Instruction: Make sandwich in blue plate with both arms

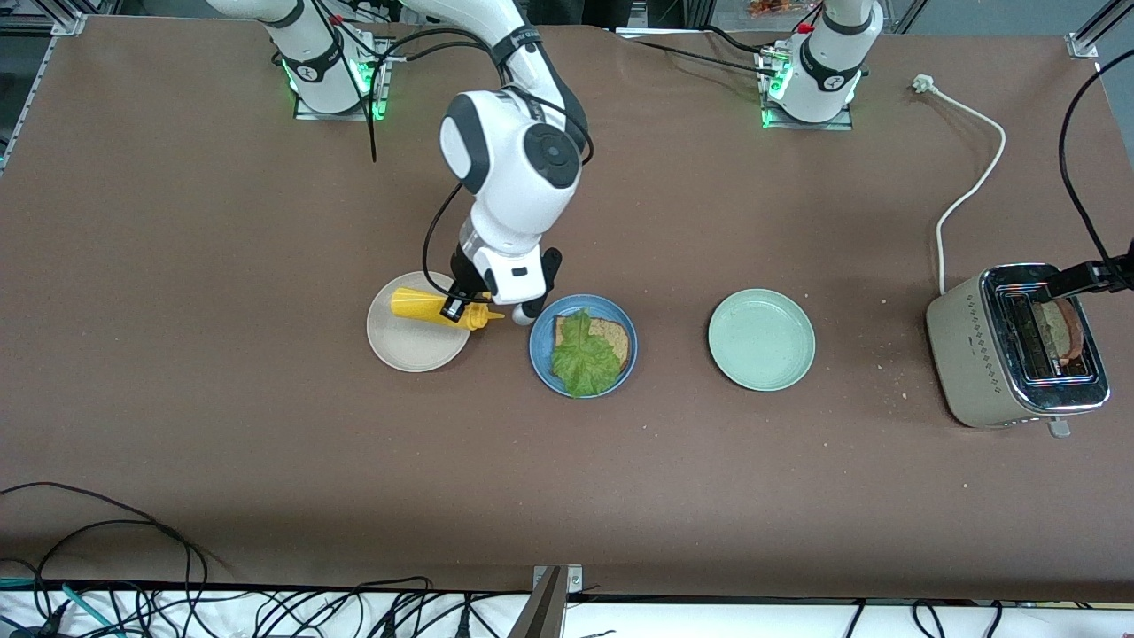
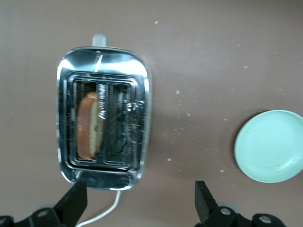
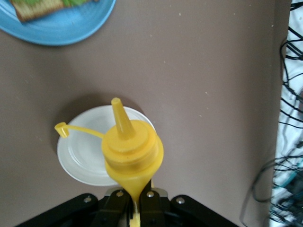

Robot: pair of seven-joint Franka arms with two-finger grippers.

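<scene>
Front view: blue plate (image 1: 542, 361) at mid-desk holds one bread slice (image 1: 611, 338) under a lettuce leaf (image 1: 584, 358). Right end effector (image 1: 459, 307), over the beige plate (image 1: 416, 351) beside it, grips a yellow bottle (image 1: 434, 307), nozzle toward the blue plate. Left end effector (image 2: 139, 205) hangs spread above the toaster (image 1: 970, 350), where another slice (image 2: 88, 126) stands upright in one slot.
</scene>
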